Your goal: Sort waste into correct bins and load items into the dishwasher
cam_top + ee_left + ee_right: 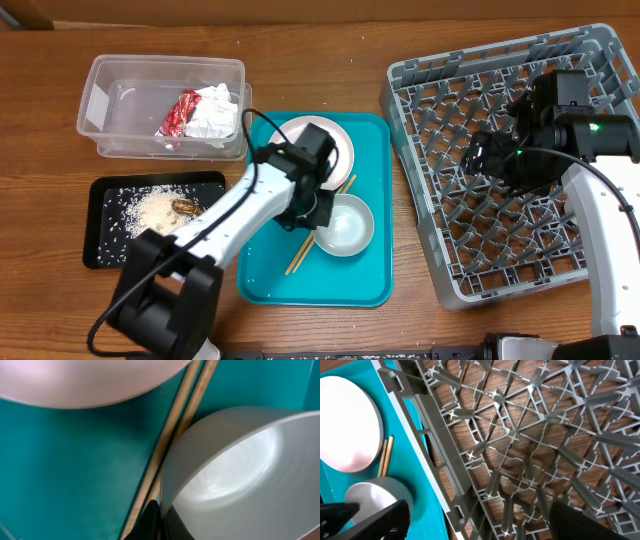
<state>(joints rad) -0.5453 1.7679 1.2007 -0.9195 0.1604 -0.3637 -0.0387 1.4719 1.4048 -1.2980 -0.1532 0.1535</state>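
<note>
My left gripper (pixel 318 210) (pixel 162 510) is down on the teal tray, shut on the left rim of a small white bowl (pixel 345 225) (pixel 240 470), one finger outside the wall and one inside. A round pale plate (pixel 340 150) (pixel 90 380) lies just behind it, partly hidden by the arm. The clear tub (pixel 110 100) holds the crumpled napkin (pixel 215 115) and the red wrapper (pixel 180 113). Rice grains (pixel 155 210) and a brown scrap (pixel 187 207) lie in the black tray (pixel 100 200). My right gripper (pixel 490 155) (pixel 480 520) hangs open and empty over the grey dish rack (pixel 400 130) (pixel 520 425).
Wooden chopsticks (pixel 300 255) (pixel 175 425) lie on the teal tray (pixel 370 270) (pixel 65 470) between plate and bowl, touching the bowl's side. The rack's upright pegs stand under the right gripper. Tub and black tray sit left of the teal tray.
</note>
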